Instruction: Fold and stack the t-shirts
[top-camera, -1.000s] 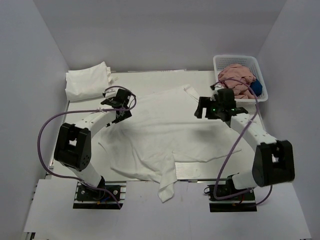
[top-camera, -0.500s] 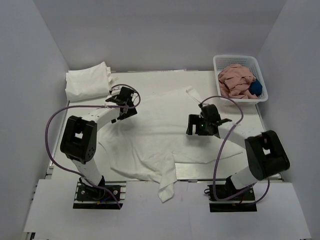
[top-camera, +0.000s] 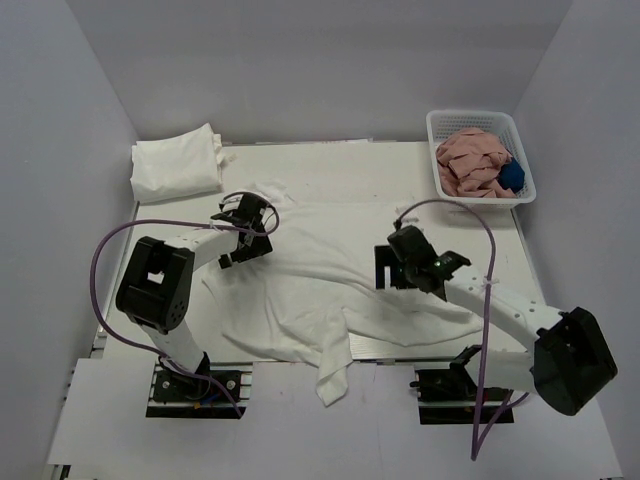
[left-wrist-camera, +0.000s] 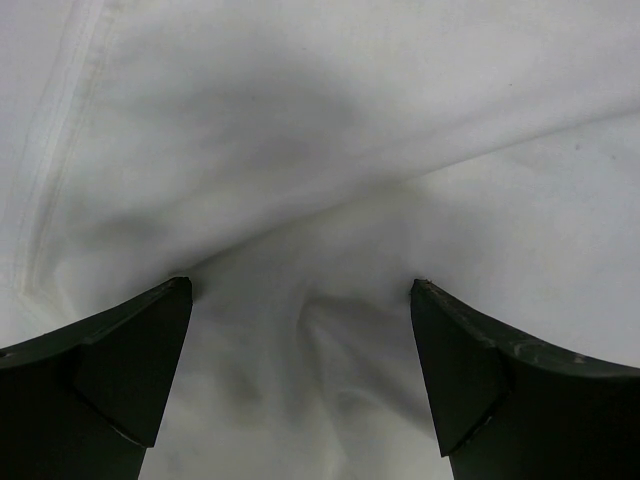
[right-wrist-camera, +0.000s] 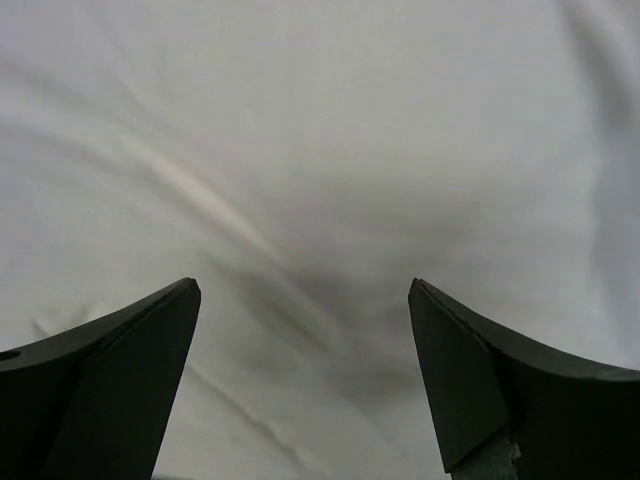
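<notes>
A white t-shirt (top-camera: 320, 265) lies spread and wrinkled over the middle of the table, with one corner hanging over the near edge. A folded white bundle of t-shirts (top-camera: 178, 165) sits at the far left corner. My left gripper (top-camera: 240, 243) is open, low over the shirt's left part. In the left wrist view white cloth (left-wrist-camera: 300, 180) rises in a fold between the spread fingers of the left gripper (left-wrist-camera: 300, 290). My right gripper (top-camera: 386, 268) is open, low over the shirt's right part. In the right wrist view the right gripper (right-wrist-camera: 303, 285) has wrinkled cloth (right-wrist-camera: 320, 150) beneath its fingers.
A white plastic basket (top-camera: 444, 123) at the far right holds pink cloth (top-camera: 472, 160) and something blue (top-camera: 512, 176). Grey walls close in the table at left, right and back. Purple cables loop off both arms.
Both grippers have moved toward the near side and down, the left onto the shirt, the right still above it. The right gripper came toward the near side from near the basket. The shirt's far edge has drawn nearer and bunched.
</notes>
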